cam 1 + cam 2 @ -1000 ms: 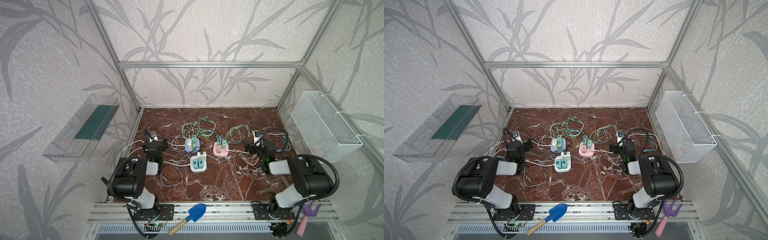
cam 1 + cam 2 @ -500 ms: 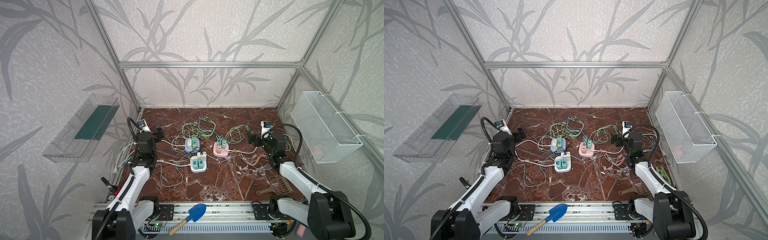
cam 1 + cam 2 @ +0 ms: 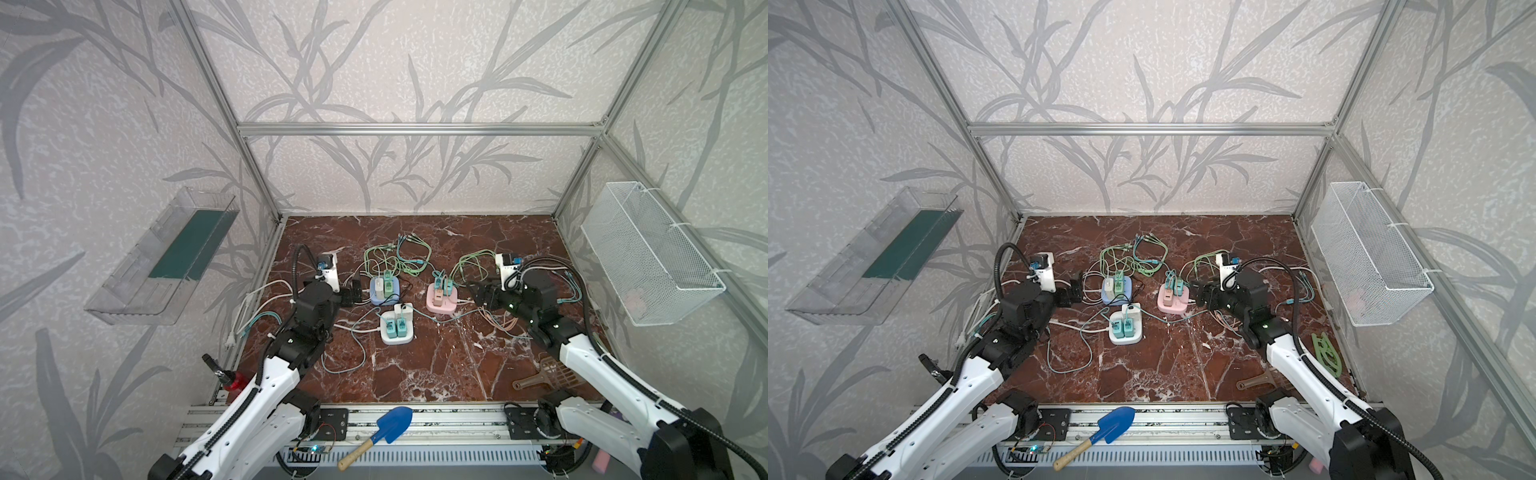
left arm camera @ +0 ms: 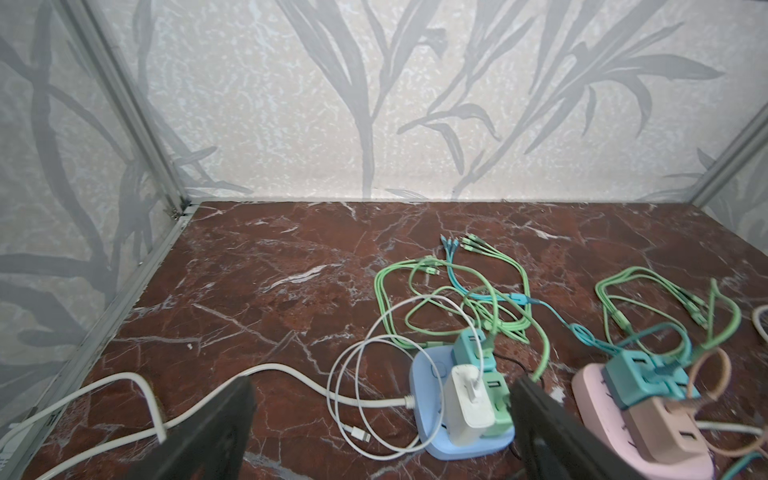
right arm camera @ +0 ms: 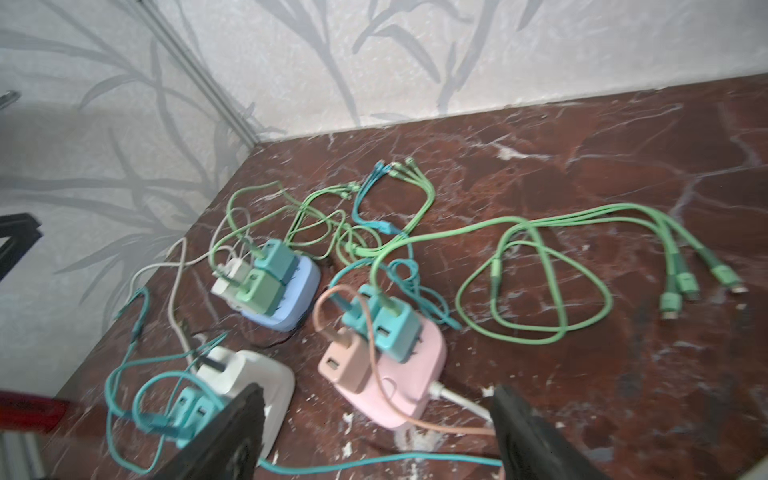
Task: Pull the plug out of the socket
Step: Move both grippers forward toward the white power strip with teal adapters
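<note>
We see bare marble (image 3: 457, 237) toward the back wall (image 3: 415, 174); cables (image 3: 399, 257) crowd the centre. The white plug (image 4: 469, 405) stands upright in the blue socket (image 4: 428, 374). Our left gripper (image 3: 356, 291) and right gripper (image 3: 473, 291) gape wide, empty.

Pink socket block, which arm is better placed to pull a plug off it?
Right. The right gripper is open beside the pink socket block; the left gripper faces the blue socket block.

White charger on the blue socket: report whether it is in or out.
In: the white charger stands upright, seated on the blue socket.
</note>
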